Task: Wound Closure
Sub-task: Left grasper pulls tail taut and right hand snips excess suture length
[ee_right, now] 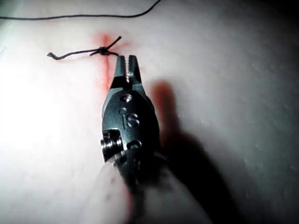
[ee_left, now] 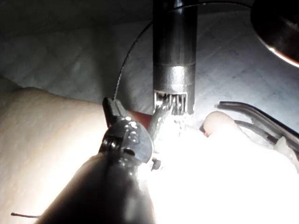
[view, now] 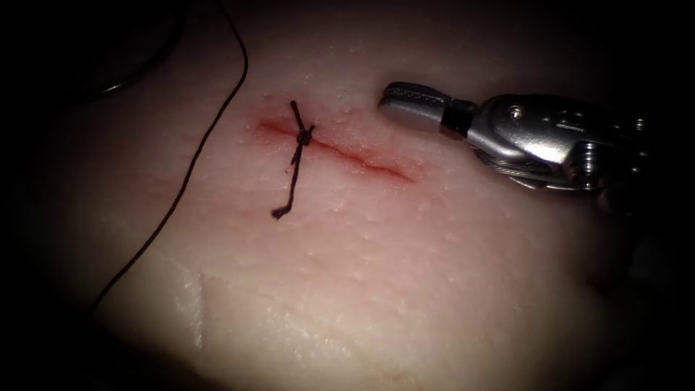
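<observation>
Tissue: the tissue (view: 405, 275) lies lit under my endoscope. The cut (view: 362, 161) runs slantwise across it, with a little red fluid (view: 271, 127) at its left end.
Stitch: I see one knot (view: 304, 135) over the left part of the cut, and its cut ends (view: 286, 203) trail down over the tissue. To the right of the knot the cut looks unstitched to me.
Right tool: the right tool (view: 391, 101) hovers just above the right part of the cut. Its jaws are slightly parted, with nothing between them. In its wrist view the tips (ee_right: 127, 63) sit just short of the knot (ee_right: 102, 50), apart from it.
Left tool: in its wrist view the left tool (ee_left: 110, 105) has its jaws narrowed, and I judge them closed on the thread (ee_left: 122, 70), which rises from the tip.
Thread: a long strand (view: 195, 156) runs over the tissue well to the left of the cut, apart from the knot.
Needle: I cannot tell where it is. I see no sign of it in the tissue near the cut.
Step, as I judge it: between stitches, with one throw secured and more of the cut to close.
Doing it well: I want the long strand kept slack and off the tied stitch so nothing drags on the knot.
Right tool care: I would keep the tips clear of the cut ends, since this tool can cut thread.
Risk: the strand could snag on the cut ends, or a tip could press into the soft tissue edge.
</observation>
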{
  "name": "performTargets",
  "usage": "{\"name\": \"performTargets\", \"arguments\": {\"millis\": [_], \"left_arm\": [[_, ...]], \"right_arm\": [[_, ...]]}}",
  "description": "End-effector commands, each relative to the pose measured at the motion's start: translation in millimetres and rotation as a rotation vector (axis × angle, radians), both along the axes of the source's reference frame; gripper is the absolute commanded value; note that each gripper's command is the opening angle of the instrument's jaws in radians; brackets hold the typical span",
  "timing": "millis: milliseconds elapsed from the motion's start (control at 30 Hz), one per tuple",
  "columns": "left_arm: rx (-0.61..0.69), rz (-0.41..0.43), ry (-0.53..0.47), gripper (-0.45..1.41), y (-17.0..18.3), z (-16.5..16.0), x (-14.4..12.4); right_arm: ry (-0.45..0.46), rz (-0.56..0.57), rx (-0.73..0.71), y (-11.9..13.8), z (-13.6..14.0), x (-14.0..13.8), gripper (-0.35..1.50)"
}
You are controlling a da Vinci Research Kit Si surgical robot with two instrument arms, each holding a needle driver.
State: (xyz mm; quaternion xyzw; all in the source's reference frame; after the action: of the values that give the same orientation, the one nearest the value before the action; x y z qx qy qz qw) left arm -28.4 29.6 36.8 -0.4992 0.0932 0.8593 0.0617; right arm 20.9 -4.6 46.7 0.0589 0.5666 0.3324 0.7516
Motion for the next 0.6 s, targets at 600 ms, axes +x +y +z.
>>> {"name": "performTargets", "arguments": {"millis": [600], "left_arm": [[-0.016,0.106,0.066,-0.45,-4.6,15.3,-4.5]], "right_arm": [[-0.076,0.040,-0.017,-0.6,0.8,-14.6,-0.30]]}}
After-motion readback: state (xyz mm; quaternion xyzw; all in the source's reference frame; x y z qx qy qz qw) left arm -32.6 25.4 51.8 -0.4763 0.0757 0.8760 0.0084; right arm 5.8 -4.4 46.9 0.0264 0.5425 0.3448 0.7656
